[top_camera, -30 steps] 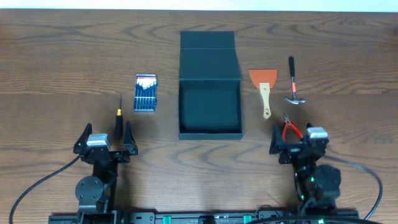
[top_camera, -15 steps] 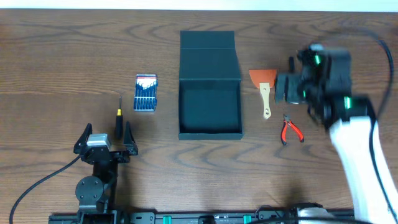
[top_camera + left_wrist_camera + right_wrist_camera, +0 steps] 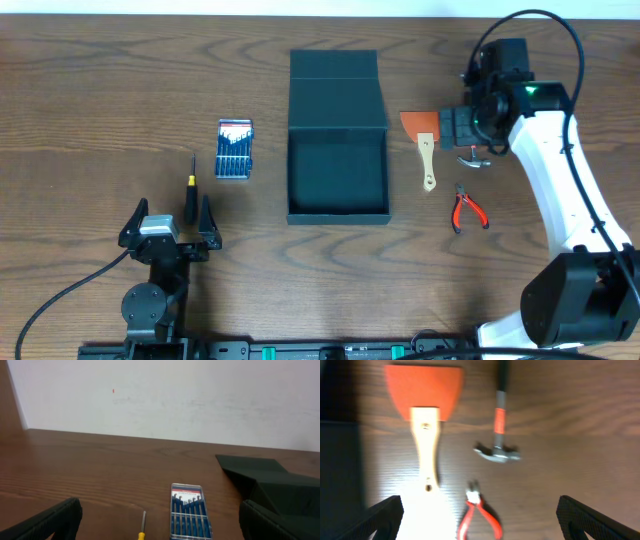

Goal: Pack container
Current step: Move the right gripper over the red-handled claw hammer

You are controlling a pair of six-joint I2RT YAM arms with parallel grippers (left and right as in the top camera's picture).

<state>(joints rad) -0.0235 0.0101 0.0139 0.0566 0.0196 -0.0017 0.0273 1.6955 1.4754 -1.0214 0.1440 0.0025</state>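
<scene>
The container (image 3: pixel 338 212) is a dark teal-black box, open, mid-table, with its flap lid (image 3: pixel 336 90) lying back. Its edge shows in the left wrist view (image 3: pixel 270 480) and the right wrist view (image 3: pixel 337 460). My right gripper (image 3: pixel 468 128) is open and empty. It hovers above a black-handled hammer (image 3: pixel 499 425), an orange scraper (image 3: pixel 427 150) and red pliers (image 3: pixel 466 208), right of the box. The right wrist view shows the open jaws (image 3: pixel 479 512), the scraper (image 3: pixel 425 425) and the pliers (image 3: pixel 479 515). My left gripper (image 3: pixel 170 228) is open and empty at the front left.
A small blue screwdriver-set case (image 3: pixel 235 150) and a yellow-and-black screwdriver (image 3: pixel 190 190) lie left of the box; both show in the left wrist view, the case (image 3: pixel 187 512) and the screwdriver (image 3: pixel 142 527). A white wall stands beyond the table's far edge.
My right arm has swung from its rest at the front right out over the hammer and scraper. The left arm and the tools have not moved.
</scene>
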